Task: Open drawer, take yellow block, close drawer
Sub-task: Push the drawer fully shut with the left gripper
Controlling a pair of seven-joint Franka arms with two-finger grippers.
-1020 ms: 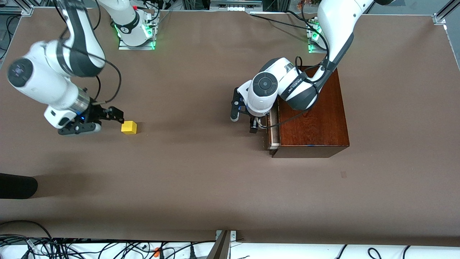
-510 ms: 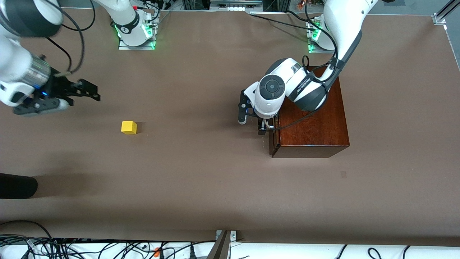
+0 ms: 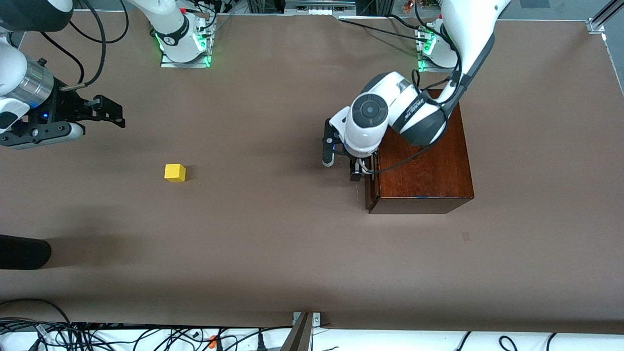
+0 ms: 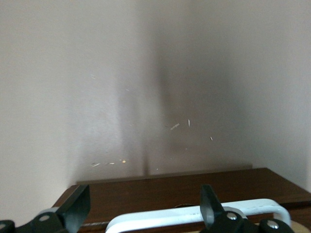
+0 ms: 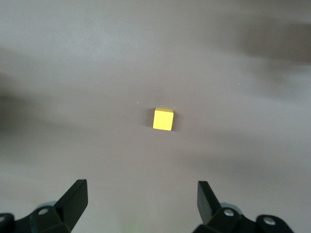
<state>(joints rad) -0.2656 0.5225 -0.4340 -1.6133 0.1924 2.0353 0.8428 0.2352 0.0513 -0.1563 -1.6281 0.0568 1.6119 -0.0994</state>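
The yellow block [image 3: 175, 172] lies alone on the brown table toward the right arm's end; it also shows in the right wrist view [image 5: 163, 119]. My right gripper [image 3: 97, 122] [image 5: 141, 199] is open and empty, raised over the table, apart from the block. The mahogany box [image 3: 424, 161] stands toward the left arm's end. Its drawer [image 3: 370, 195] sits flush in the box. My left gripper [image 3: 341, 163] is open at the drawer front [image 4: 160, 189], with the white loop handle [image 4: 194, 216] by its fingers [image 4: 143, 208].
A dark rounded object [image 3: 24, 252] reaches in at the table's edge at the right arm's end, nearer the front camera. Cables [image 3: 146, 336] lie along the front edge. Bare table lies between the block and the box.
The drawer, slightly open a second ago, has slid shut with my left gripper at its front. My right gripper has lifted away from the yellow block, which has not moved.
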